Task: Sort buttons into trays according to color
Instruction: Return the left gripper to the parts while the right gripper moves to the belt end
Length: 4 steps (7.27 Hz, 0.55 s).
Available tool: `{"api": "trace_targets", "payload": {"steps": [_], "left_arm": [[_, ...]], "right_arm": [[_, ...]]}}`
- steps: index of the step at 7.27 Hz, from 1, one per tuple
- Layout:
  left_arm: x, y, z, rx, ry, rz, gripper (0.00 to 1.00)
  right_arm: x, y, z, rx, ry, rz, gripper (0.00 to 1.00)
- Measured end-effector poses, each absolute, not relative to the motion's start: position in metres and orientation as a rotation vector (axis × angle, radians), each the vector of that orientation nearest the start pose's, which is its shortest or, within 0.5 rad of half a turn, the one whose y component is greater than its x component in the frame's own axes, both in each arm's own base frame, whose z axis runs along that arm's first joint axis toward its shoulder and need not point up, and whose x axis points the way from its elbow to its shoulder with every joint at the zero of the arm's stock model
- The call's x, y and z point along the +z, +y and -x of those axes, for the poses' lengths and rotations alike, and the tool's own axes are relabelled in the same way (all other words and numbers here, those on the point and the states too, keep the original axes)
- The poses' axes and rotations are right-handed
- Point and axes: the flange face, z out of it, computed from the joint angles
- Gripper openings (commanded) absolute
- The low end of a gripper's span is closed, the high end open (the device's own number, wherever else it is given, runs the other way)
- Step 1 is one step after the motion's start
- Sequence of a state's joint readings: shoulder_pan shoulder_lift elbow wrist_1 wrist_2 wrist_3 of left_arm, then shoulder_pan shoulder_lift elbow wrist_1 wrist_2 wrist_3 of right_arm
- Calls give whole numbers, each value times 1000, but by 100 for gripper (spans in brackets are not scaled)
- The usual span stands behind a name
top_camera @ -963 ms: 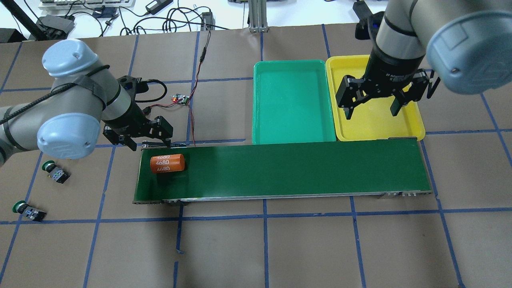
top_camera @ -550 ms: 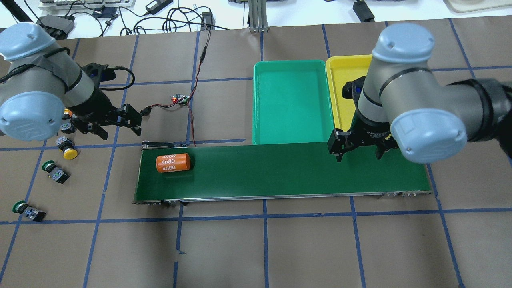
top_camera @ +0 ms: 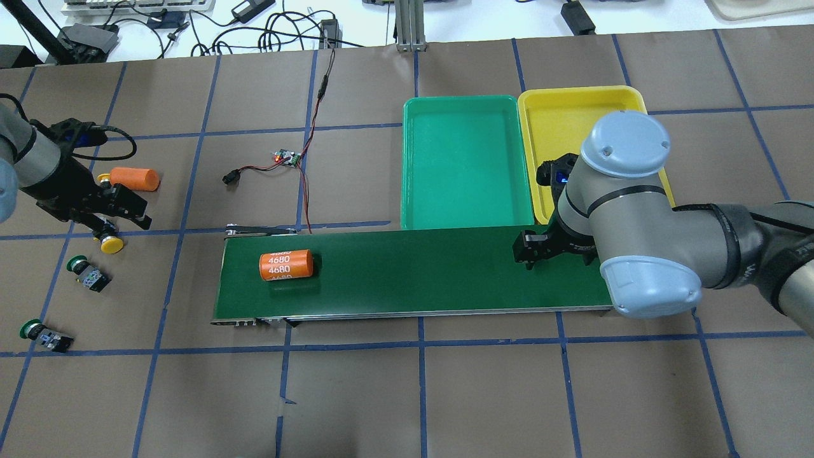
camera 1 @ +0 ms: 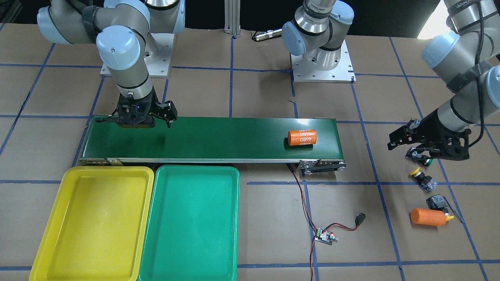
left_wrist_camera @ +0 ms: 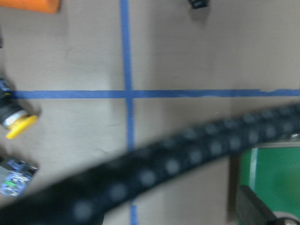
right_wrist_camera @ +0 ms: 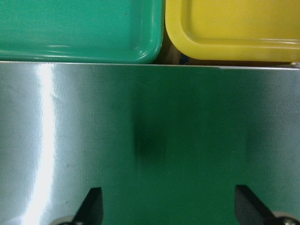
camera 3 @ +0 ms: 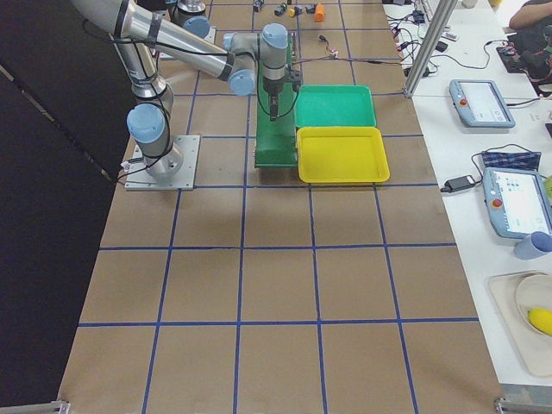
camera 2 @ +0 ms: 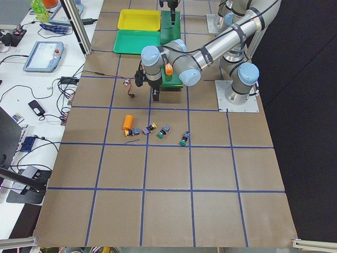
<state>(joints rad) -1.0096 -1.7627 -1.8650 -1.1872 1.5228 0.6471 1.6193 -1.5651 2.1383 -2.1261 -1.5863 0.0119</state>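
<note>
A green button (top_camera: 30,329) lies farthest left on the table, with a second green button (top_camera: 81,265) near it. A yellow button (top_camera: 111,243) sits just beside the left gripper (top_camera: 117,219), whose fingers are spread and hold nothing. A second yellow button (camera 1: 437,202) lies by a loose orange cylinder (top_camera: 135,179). Another cylinder (top_camera: 286,265) rests on the conveyor belt (top_camera: 413,273). The green tray (top_camera: 467,162) and yellow tray (top_camera: 559,121) adjoin the belt's far edge, where the right gripper (right_wrist_camera: 168,208) hangs wide apart and empty over the belt

A blurred dark band (left_wrist_camera: 187,146) crosses the left wrist view, whose left edge crops a yellow button (left_wrist_camera: 18,126)
</note>
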Motion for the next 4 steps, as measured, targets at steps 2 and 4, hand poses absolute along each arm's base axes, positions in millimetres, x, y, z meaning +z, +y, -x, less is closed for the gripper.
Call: {"api": "trace_targets", "payload": {"steps": [2,4], "left_arm": [[260,-507,-208,75,3203,-327,100],[235,-507,-250,38,3161,-503,100]], "right_arm": [[274,-425,-152,13,3158,55,100],[275,-427,-153,8,3154,51,100]]}}
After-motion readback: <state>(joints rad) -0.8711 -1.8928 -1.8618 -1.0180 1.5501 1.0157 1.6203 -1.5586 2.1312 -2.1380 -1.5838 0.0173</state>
